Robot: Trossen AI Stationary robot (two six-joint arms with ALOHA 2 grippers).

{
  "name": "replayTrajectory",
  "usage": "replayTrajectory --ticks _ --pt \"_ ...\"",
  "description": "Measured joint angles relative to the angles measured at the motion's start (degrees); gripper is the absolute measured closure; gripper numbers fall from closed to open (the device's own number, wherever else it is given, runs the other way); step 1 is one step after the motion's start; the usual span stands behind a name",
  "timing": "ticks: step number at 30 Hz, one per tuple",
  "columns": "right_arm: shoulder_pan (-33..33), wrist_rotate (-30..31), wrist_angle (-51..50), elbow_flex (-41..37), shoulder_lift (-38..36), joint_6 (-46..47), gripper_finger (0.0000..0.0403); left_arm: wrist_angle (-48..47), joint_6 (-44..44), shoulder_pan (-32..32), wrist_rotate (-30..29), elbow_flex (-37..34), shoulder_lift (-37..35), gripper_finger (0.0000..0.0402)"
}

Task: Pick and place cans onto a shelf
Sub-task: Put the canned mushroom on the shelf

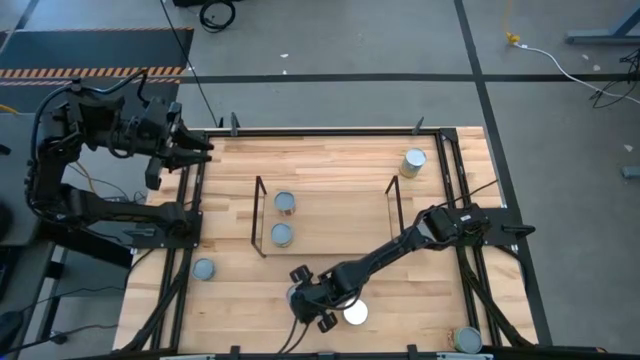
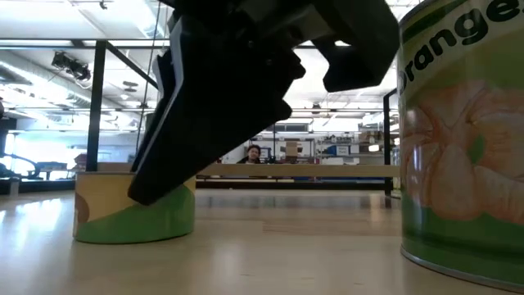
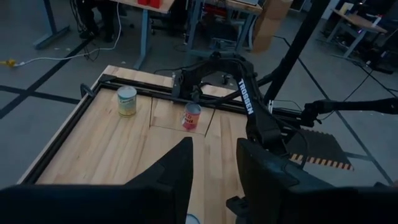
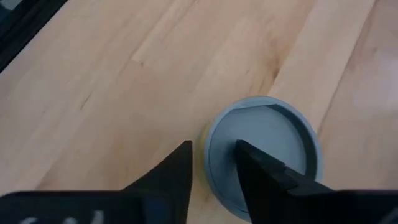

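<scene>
The wire shelf (image 1: 258,215) holds two cans (image 1: 284,204) (one end only). The right gripper (image 4: 214,168) hangs over a front can (image 4: 264,146), fingers slightly apart around its rim. A white-topped can (image 1: 356,313) stands beside.

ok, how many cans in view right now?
8: two cans on the shelf, two beyond its right end, left-edge one, white-topped one, corner one, one under the right gripper. More may be hidden.

Looking straight down at the wooden table (image 4: 124,68), there's a can (image 4: 264,146) with a round grey-blue lid. The right gripper (image 4: 214,165) has its two dark fingers (image 4: 171,174) parted a little: one lies over the lid, the other just off the can's edge.
</scene>
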Motion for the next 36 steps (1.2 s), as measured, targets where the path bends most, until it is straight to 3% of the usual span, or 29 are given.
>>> replayTrajectory --ticks 11,16,29,36 --pt "-0.7 0.8 -0.1 -0.1 -0.2 4.5 0.0390 -0.3 2.3 0.0 -0.1 0.0 0.0 0.0273" --pt "-1.6 2.0 -2.3 -0.5 -3.1 12.7 0.0393 -2.0 3.7 0.0 -0.1 0.0 0.0 0.0273" --pt "-8.5 2.6 -12.5 -0.2 -22.9 16.6 0.0395 -5.2 4.7 0.0 0.1 0.0 -0.5 0.0273" --pt "-14.5 5.9 -20.2 -0.2 -24.6 17.7 0.0395 -5.4 4.5 0.0 0.1 0.0 -0.5 0.0273"
